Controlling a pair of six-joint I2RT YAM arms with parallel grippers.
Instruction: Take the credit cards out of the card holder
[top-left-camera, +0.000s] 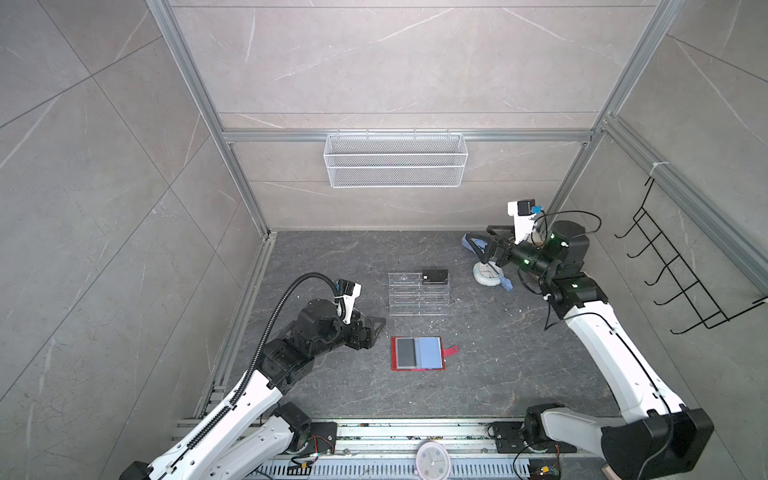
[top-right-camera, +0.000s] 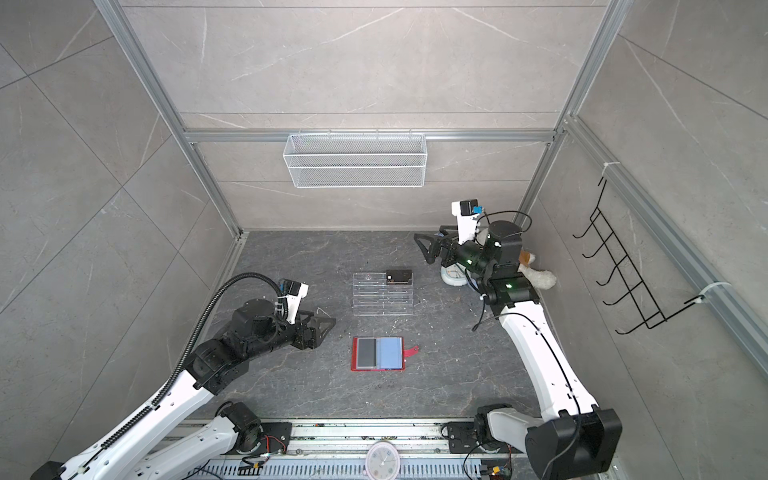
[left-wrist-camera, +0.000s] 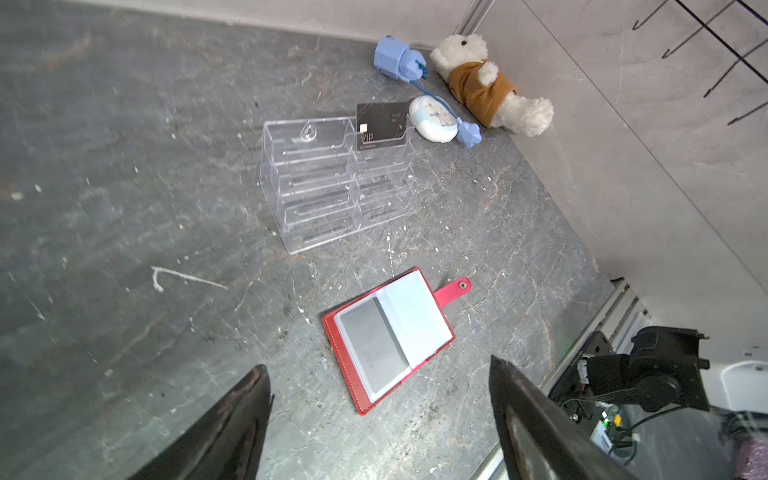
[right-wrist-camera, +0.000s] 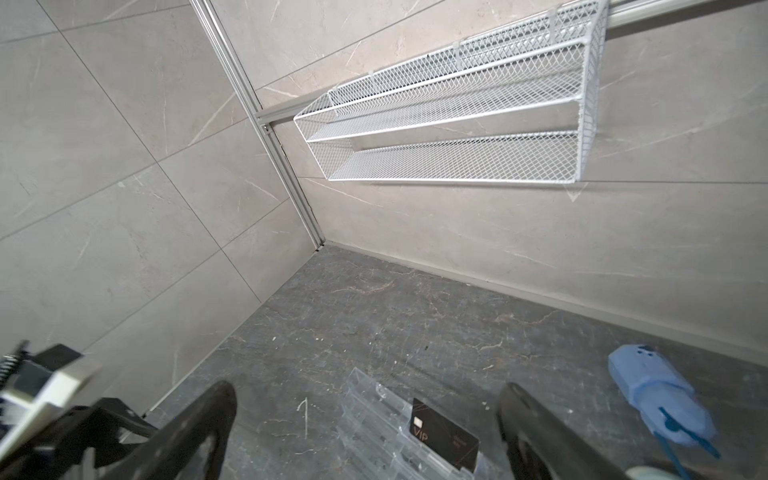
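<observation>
- Left of the card holder (top-left-camera: 428, 352), my left gripper (top-left-camera: 374, 328) hovers, jaws apart, empty.
- Inside it, one grey card (top-left-camera: 404, 352) seems left in its clear sleeve: my remaining job.
- Beyond it, the VIP card (top-left-camera: 434, 275) stands in the acrylic stand (top-left-camera: 417, 301): done.
- Further beyond, rightward, my right gripper (top-left-camera: 482, 239) hangs wide open, empty.

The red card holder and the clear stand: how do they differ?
The card holder is red and lies open flat; the clear acrylic stand is see-through, with stepped tiers. The holder keeps a grey card under a sleeve; the stand props a black VIP card in its back tier. Each shows one card.
</observation>
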